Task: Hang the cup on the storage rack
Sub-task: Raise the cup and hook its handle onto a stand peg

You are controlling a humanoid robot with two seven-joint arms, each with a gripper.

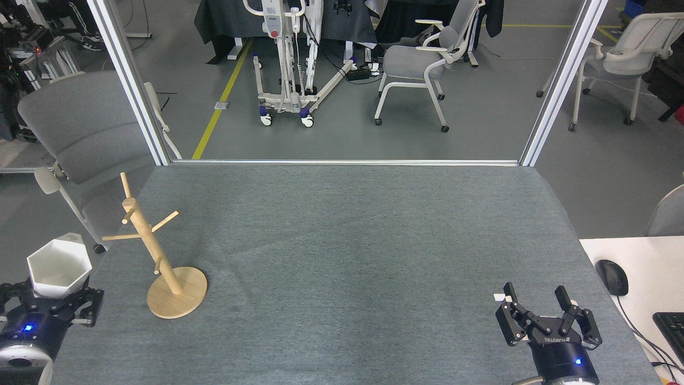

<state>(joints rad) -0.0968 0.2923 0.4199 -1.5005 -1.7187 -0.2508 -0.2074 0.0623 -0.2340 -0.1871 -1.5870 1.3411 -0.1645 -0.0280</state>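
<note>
Left gripper at 8 o'clock, jaws clamped on cup, mouth up, held off table's left edge. Storage rack just right of cup, apart. Right gripper at 4 o'clock, jaws wide, empty.

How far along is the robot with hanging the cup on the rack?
Done: the left gripper has picked up the white cup and holds it mouth-up, off the table's left edge beside the storage rack. In hand: carrying it. Left: hooking the handle over a peg; every peg is bare. The right gripper is open and empty.
</note>
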